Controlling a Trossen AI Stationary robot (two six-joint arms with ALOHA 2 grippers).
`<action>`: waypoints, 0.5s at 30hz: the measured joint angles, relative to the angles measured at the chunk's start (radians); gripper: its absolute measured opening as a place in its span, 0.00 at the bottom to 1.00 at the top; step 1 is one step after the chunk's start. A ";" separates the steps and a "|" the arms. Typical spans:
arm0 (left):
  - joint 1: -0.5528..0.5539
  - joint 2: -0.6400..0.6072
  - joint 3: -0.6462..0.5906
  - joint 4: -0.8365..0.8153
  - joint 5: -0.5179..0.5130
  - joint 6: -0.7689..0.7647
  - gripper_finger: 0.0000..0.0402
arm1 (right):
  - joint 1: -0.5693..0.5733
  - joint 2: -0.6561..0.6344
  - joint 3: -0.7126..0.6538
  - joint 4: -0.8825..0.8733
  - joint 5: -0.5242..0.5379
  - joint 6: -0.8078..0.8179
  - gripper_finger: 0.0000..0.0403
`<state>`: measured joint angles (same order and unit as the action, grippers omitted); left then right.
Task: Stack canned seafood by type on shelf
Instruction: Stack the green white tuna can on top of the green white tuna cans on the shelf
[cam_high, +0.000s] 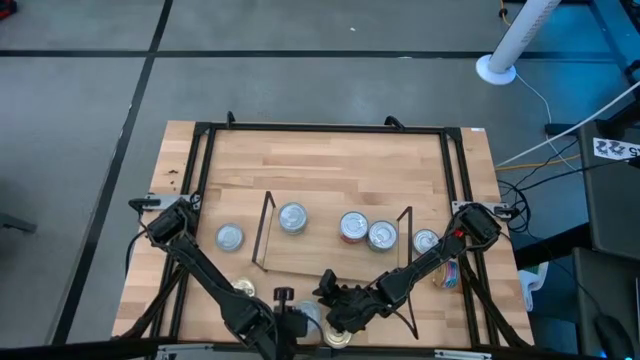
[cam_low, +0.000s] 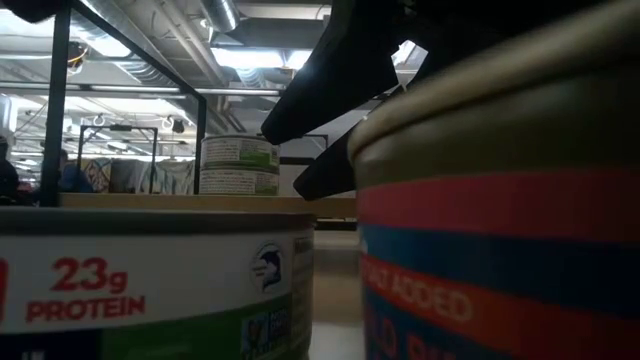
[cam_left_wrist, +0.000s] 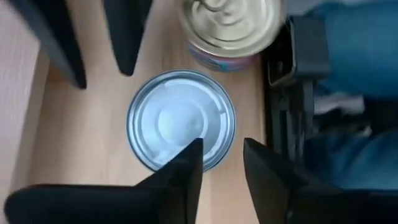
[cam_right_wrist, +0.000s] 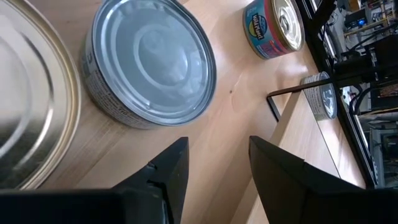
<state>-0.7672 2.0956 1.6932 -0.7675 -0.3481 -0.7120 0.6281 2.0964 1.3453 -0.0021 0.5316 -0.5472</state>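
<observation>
Setting: seen from above, a light-wood table (cam_high: 330, 160) with a black frame around it, and two dark arms reaching in from the 9 and 3 o'clock sides
Shelf: a low light-wood board (cam_high: 335, 255) with thin black wire uprights at its short ends, lying at the middle of the table toward 6 o'clock
Tins on the shelf: a silver-topped tin (cam_high: 293, 217) at the board's 10 o'clock corner; two more, touching side by side (cam_high: 354, 227) (cam_high: 382, 236), toward its 2 o'clock end
Tins off the shelf: one silver tin (cam_high: 230, 237) just outside the 9 o'clock upright, one (cam_high: 426, 241) just outside the 3 o'clock upright, and a small gold-topped tin (cam_high: 243, 289) at 7 o'clock near the left arm
Tins at the table's 6 o'clock edge: a silver-topped tin (cam_left_wrist: 181, 120) standing upright on the wood, with a gold-topped tin with a coloured side label (cam_left_wrist: 230, 28) just beside it
Left gripper: (cam_left_wrist: 222, 171) hung over the silver-topped tin, fingers a little apart and gripping nothing; one fingertip overlapped the tin's rim in the wrist view
Right gripper: (cam_right_wrist: 217, 165) low over the table beside the same silver tin (cam_right_wrist: 149, 62), fingers apart and empty, bare wood between them
Low view: filled by two close tins, one labelled "23g PROTEIN" (cam_low: 150, 290), one with red and blue bands (cam_low: 500, 200)
</observation>
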 joint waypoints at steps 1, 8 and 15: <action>-0.002 0.000 0.000 0.000 0.000 0.038 0.29 | 0.000 0.000 0.000 0.000 0.000 0.000 0.42; -0.005 0.002 0.000 -0.002 0.000 0.149 0.29 | 0.000 0.000 0.000 0.000 0.000 -0.001 0.42; -0.007 0.059 0.000 -0.001 0.010 0.169 0.26 | 0.000 0.000 0.000 0.000 0.000 -0.001 0.42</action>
<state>-0.7746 2.1550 1.6928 -0.7687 -0.3377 -0.5430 0.6281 2.0964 1.3453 -0.0021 0.5312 -0.5480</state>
